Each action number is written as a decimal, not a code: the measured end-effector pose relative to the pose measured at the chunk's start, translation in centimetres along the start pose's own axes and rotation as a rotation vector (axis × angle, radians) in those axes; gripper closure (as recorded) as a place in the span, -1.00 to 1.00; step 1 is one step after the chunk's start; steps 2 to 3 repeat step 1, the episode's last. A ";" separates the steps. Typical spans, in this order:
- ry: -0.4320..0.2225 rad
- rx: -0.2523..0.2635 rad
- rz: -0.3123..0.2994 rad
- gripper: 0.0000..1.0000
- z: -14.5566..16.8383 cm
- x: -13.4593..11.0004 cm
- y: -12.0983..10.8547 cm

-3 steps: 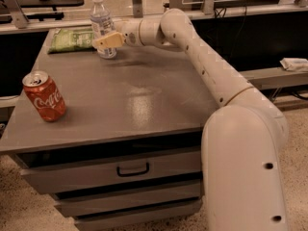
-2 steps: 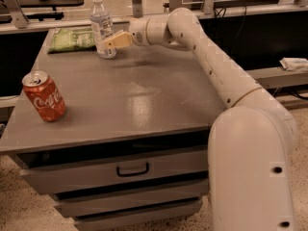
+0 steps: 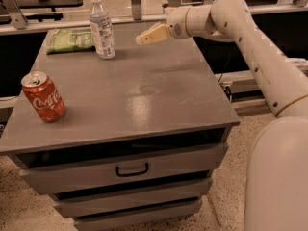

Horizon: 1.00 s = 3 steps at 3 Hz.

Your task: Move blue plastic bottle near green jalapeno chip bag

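Observation:
The blue plastic bottle (image 3: 102, 27), clear with a white cap and a pale label, stands upright at the back left of the grey table (image 3: 144, 100). The green jalapeno chip bag (image 3: 70, 40) lies flat just to its left, close beside it. My gripper (image 3: 142, 37) hovers above the table's back edge, a short way right of the bottle and apart from it. It is open and holds nothing.
A red Coca-Cola can (image 3: 43, 97) stands near the table's front left edge. The table is a cabinet with drawers (image 3: 131, 169) below. My white arm (image 3: 250, 42) reaches in from the right. Shelving and rails stand behind the table.
My gripper was at the bottle; it has let go and drawn back to the right. The bottle stands by itself next to the chip bag.

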State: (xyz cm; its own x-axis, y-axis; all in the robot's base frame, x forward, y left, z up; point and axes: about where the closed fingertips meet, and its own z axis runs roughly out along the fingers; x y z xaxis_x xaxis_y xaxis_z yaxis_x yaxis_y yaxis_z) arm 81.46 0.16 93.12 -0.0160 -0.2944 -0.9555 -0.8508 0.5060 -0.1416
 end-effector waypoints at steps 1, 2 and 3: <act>0.000 0.000 0.000 -1.00 0.0 0.0 0.0; 0.000 0.000 0.000 -1.00 0.0 0.0 0.0; 0.000 0.000 0.000 -1.00 0.0 0.0 0.0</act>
